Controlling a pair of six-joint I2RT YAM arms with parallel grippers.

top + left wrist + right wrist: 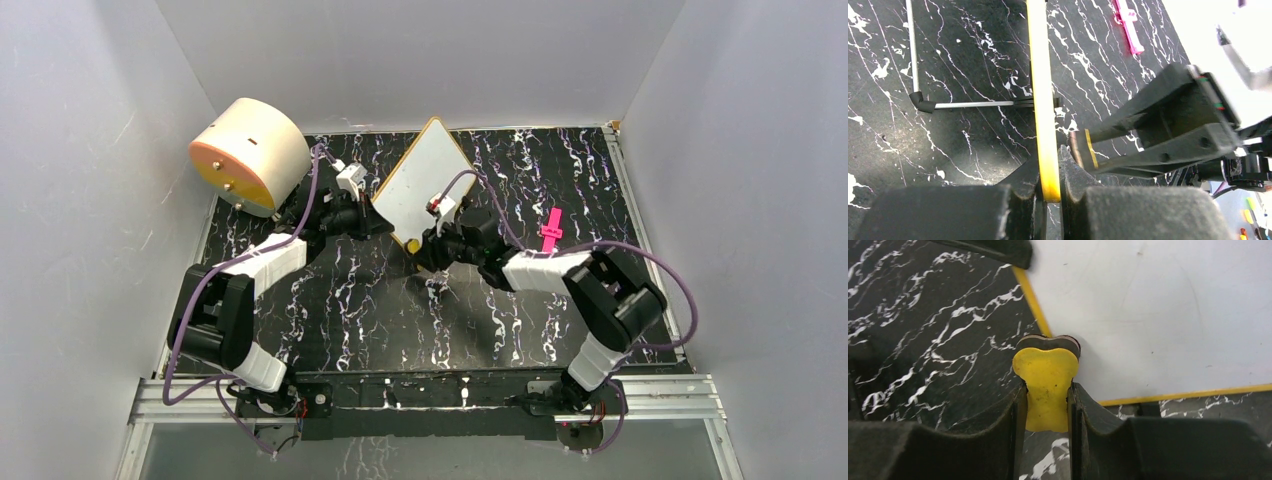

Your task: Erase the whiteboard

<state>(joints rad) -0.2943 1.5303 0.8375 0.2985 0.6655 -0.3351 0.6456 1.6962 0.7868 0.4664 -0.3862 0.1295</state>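
The whiteboard (425, 172), white with a yellow-orange frame, stands tilted up off the black marbled table, one corner pointing at the back wall. My left gripper (372, 212) is shut on its left edge; the left wrist view shows the frame (1040, 75) edge-on, pinched between the jaws of that gripper (1049, 157). My right gripper (1046, 387) is shut on a small yellow eraser (1047, 380) with a dark felt face, pressed against the board's lower corner (412, 244). The board face (1168, 315) looks blank, with only faint smudges.
A cream cylinder (250, 155) lies on its side at the back left, close to the left arm. A pink marker-like piece (551, 230) lies right of the board. Two thin grey rods joined by a black corner piece stick out behind the board. Grey walls enclose three sides.
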